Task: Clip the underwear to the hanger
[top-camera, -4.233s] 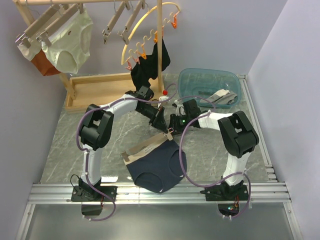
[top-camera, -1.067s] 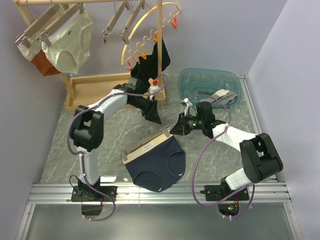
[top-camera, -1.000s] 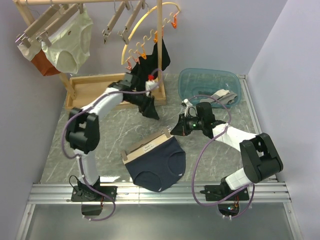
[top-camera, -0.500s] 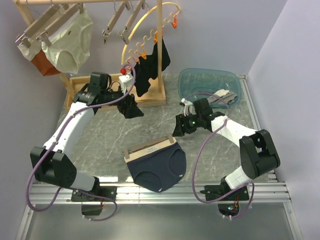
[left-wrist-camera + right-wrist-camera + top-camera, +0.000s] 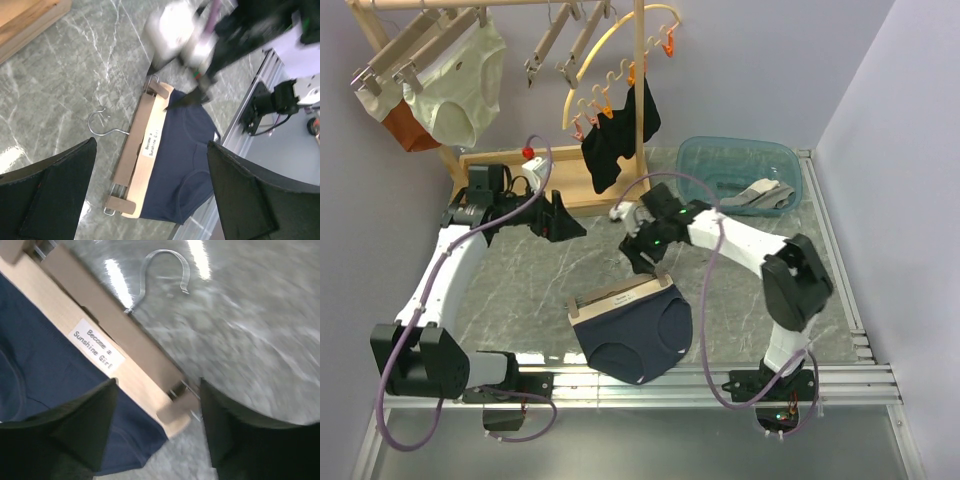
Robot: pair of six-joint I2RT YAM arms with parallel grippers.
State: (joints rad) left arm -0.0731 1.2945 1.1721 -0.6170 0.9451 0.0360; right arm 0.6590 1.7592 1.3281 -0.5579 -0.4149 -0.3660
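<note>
ok so my right gripper is hanging right over the far end of the hanger. Both right fingers are spread apart with nothing between them. The end clip sits in the gap below them. The underwear is lying flat on the table, with the tan waistband and its little label tucked along the wood bar. Can't honestly tell from here if that clip is already biting the fabric. My take on doing this bit right: come straight down on the clip's lever, not the bar. Squeeze it, make sure the waistband edge is actually inside the jaws, and then let go. If I come in crooked, the whole hanger will probably skate across the stone. Pose-wise, my right arm is reaching across toward the middle with the wrist tipped down. My left gripper is well apart from it all, out near the back left. That arm is stretched long, and its fingers are wide open too, just looking down at the hanger from above.
</note>
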